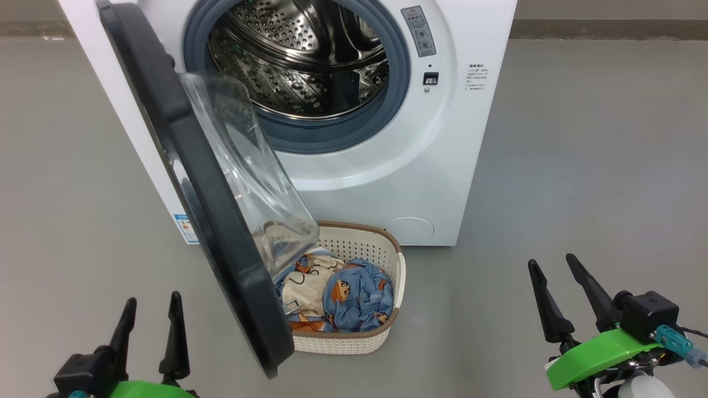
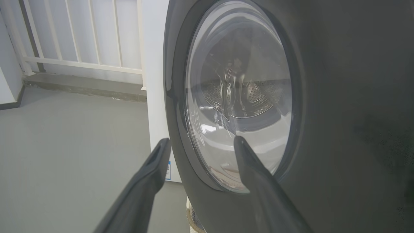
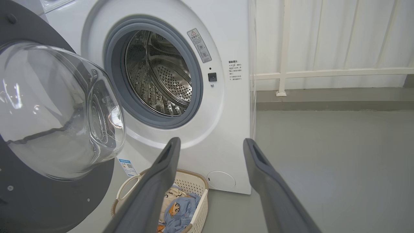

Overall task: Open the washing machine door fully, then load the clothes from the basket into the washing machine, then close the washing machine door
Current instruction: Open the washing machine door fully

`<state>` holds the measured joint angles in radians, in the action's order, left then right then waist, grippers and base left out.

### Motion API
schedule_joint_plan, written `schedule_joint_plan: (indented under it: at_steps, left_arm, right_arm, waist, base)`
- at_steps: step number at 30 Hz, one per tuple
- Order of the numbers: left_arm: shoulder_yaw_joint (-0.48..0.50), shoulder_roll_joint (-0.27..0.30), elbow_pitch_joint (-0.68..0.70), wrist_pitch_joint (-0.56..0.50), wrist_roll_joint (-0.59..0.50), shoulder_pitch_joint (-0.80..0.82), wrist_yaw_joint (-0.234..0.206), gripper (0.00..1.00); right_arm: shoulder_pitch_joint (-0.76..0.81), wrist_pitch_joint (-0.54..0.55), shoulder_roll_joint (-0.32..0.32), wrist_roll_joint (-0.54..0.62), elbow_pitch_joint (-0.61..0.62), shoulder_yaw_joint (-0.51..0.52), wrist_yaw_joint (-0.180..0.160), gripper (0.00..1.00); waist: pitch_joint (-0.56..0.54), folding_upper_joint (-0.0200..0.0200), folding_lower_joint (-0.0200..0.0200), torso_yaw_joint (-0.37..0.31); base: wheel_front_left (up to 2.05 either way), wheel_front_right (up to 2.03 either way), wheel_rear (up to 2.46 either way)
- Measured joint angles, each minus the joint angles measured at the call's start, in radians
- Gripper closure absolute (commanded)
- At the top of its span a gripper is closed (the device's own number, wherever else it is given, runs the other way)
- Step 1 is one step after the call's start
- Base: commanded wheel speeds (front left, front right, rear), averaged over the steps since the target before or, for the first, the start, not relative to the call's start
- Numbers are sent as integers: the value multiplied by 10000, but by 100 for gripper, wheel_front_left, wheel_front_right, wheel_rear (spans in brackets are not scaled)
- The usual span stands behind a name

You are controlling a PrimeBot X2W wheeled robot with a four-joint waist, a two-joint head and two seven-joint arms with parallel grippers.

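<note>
step in hand: opening. the washing machine door [image 1: 224, 243] stands swung out but not fully, its lower edge overhanging the basket [image 1: 381, 249] on the floor just before the washing machine [image 1: 442, 166]. the clothes [image 1: 354, 298] lie in the basket, not yet loaded.

left gripper [image 1: 153, 298] and right gripper [image 1: 551, 260] both spread apart, holding nothing.

judgement: next move calls for swinging the door wider, clear of the basket.

materials: glossy black rim, bulging clear glass bowl, perforated steel drum [image 1: 298, 55], perforated cream plastic, soft crumpled fabric.
</note>
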<state>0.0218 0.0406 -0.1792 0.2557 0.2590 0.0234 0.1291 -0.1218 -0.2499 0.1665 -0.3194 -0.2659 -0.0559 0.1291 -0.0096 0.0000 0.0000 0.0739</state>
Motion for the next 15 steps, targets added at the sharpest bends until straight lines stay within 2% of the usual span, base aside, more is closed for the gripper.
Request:
schedule_joint_plan:
  at_steps: [3, 4, 7, 8, 15]
  left_arm:
    - [-13, 0, -4, 0, 0, 0, 0, 0]
    - [-17, 0, -6, 0, 0, 0, 0, 6]
    - [-38, 0, -17, 0, 4, 0, 0, 80]
    - [-42, 0, -17, 0, 4, 0, 0, 100]
    - [-58, 4, 226, 0, 13, 16, 0, 100]
  right_arm:
    - [0, 0, 2, -12, -13, 0, 0, 0]
    - [0, 0, 2, -12, -21, 0, 0, 0]
    - [0, 0, 4, -12, -36, 0, 0, 0]
    - [0, 0, 4, -12, -40, 0, 0, 0]
    - [0, 0, 0, -12, -46, 0, 0, 0]
  waist:
    - [-8, 0, 0, 4]
    - [-12, 0, 0, 7]
    - [-23, 0, 0, 24]
    - [-29, 0, 0, 32]
    - [-36, 0, 0, 108]
  base:
    - [0, 0, 0]
    - [0, 0, 0]
    - [0, 0, 0]
    - [0, 0, 0]
    - [0, 0, 0]
